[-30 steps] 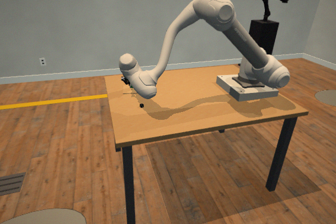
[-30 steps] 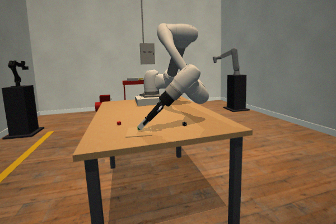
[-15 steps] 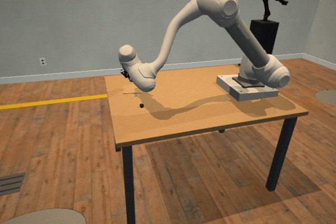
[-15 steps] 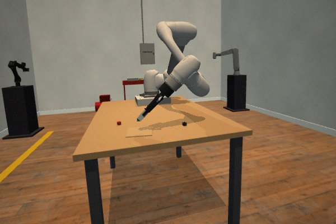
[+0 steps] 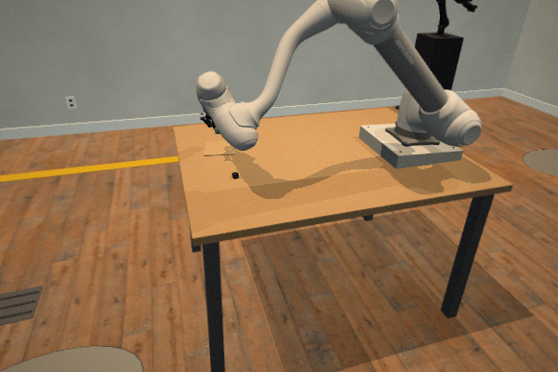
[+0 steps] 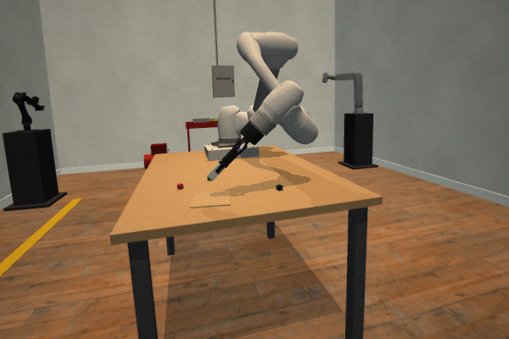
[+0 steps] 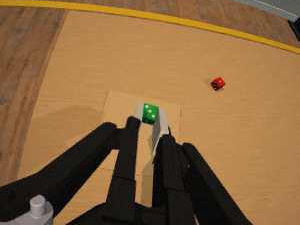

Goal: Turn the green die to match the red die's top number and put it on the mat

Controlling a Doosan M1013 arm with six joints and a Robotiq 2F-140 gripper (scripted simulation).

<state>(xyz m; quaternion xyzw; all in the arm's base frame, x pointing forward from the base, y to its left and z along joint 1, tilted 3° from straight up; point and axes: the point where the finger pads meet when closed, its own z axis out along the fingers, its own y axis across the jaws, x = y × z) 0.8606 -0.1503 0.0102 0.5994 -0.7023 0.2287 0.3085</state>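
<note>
The green die (image 5: 217,131) (image 6: 209,178) (image 7: 150,113) is held in the air above the table. A face with three pips shows in the wrist view. My gripper (image 6: 213,175) (image 7: 148,115) is shut on it, pointing down at a slant. The thin wooden mat (image 5: 211,149) (image 6: 203,202) (image 7: 117,104) lies below and partly behind the fingers in the wrist view, with nothing seen resting on it. The red die (image 6: 180,186) (image 7: 218,83) stands on the table beside the mat; its upper face seems to show one pip. Arm parts hide it in the top view.
A black die (image 5: 234,175) (image 6: 279,187) stands on the table (image 5: 219,219) (image 6: 148,220) on the other side of the mat from the red die; its top number is too small to read. The robot's base block (image 5: 418,158) is at the table's far end.
</note>
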